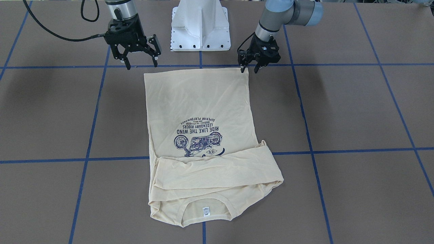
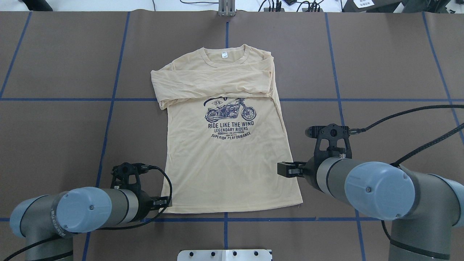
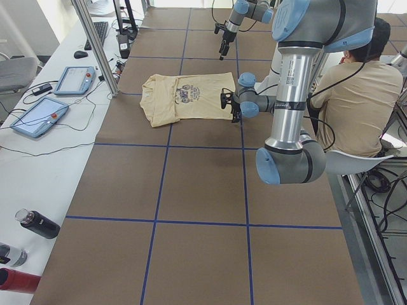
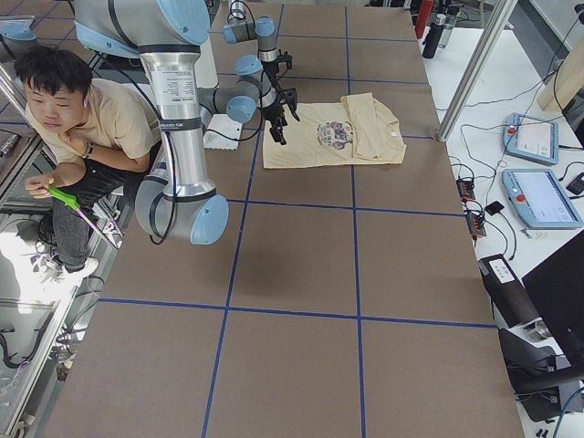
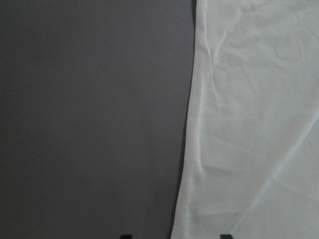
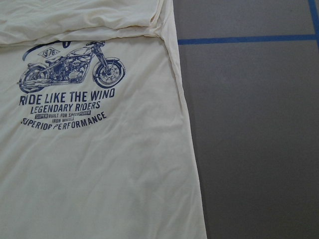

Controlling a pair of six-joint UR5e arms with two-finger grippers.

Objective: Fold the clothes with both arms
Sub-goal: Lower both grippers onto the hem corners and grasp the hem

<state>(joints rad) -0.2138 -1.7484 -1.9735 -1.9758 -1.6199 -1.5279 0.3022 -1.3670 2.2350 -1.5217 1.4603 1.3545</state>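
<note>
The cream-yellow T-shirt (image 1: 200, 112) lies flat with its navy motorcycle print up, hem towards the robot and collar with a white label (image 1: 205, 211) at the far end. Both long sleeves (image 2: 214, 81) are folded across the chest. My left gripper (image 1: 248, 69) is open and low over the hem corner on its side. In the left wrist view its fingertips (image 5: 225, 236) straddle the shirt's side edge (image 5: 192, 149). My right gripper (image 1: 141, 64) is open wide, raised a little beside the other hem corner, holding nothing. The right wrist view shows the print (image 6: 67, 94) and the shirt's edge.
The white pedestal base (image 1: 200, 30) stands behind the hem. Blue tape lines (image 1: 91, 128) grid the brown table. A seated person (image 3: 356, 95) is beside the robot. Tablets (image 3: 38, 117), bottles (image 3: 38, 223) and a metal post (image 3: 95, 44) line the far bench.
</note>
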